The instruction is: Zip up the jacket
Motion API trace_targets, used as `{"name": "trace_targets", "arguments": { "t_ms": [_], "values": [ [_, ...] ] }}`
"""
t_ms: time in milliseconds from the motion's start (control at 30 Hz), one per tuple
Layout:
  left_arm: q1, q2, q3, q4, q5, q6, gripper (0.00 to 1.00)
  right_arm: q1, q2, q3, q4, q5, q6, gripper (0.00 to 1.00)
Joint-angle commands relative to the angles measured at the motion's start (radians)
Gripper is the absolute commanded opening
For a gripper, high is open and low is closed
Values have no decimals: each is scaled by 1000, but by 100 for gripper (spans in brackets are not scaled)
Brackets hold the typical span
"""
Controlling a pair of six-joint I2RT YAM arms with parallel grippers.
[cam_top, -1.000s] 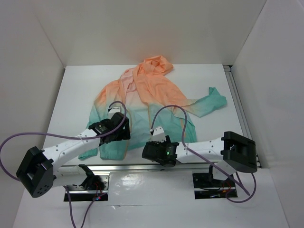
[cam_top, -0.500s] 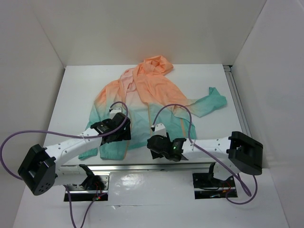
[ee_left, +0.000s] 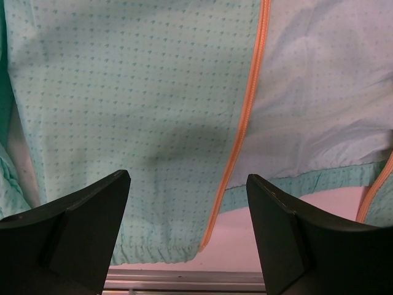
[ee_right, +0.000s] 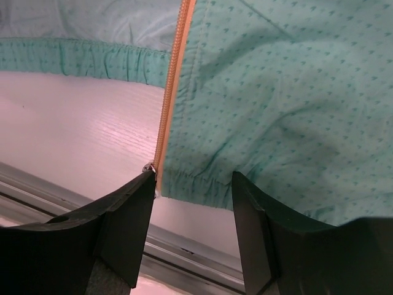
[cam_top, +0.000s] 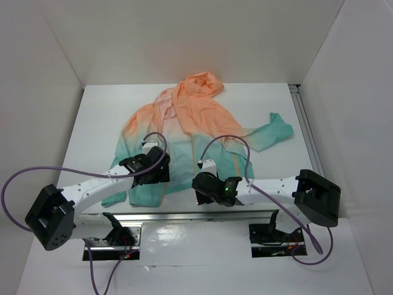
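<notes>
1. Noted a white table [cam_top: 92, 123], walled on three sides, with an aluminium rail [ee_left: 184, 279] along its near edge
2. Found the jacket [cam_top: 196, 117] spread on that table: hood [cam_top: 202, 83] toward the far wall, hem toward the arm bases, one sleeve [cam_top: 273, 132] flung out to the right. Peach-orange at hood and shoulders, teal at hem and cuff. Front open, with the two zipper edges lying apart at the hem
3. Recorded both arms reaching in low over the teal lower part of the garment, purple cables [cam_top: 37, 175] looping off them
4. Logged the left gripper [ee_left: 187, 178] above the left-side front panel, close to the hem. Fingers spread wide, nothing caught between them. Contact with the cloth not determinable from either view
5. Logged the right gripper [ee_right: 193, 178] at the hem of the other front panel, near the table's near edge. Fingers likewise spread, pinching nothing, with the gathered hem band [ee_right: 80, 58] and bare table visible past them
6. Traced an orange zipper tape [ee_left: 249, 104] down the edge of the left-side panel, passing between the left fingers in the wrist view and ending at the hem. Paler inner cloth to its right
7. Traced the matching tape [ee_right: 175, 74] down the other panel's edge
8. Spotted a small metal end piece [ee_right: 149, 167] at the foot of that tape, just beside the tip of one right finger
</notes>
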Motion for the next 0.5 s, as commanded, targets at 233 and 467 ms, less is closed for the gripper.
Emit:
{"name": "trace_targets", "arguments": {
  "t_ms": [233, 467],
  "values": [
    [-17, 23, 52, -29, -20, -28, 90, -5, 23, -20, -31, 33, 156, 59],
    [-27, 12, 52, -51, -38, -37, 90, -5, 71, -10, -71, 98, 204, 59]
  ]
}}
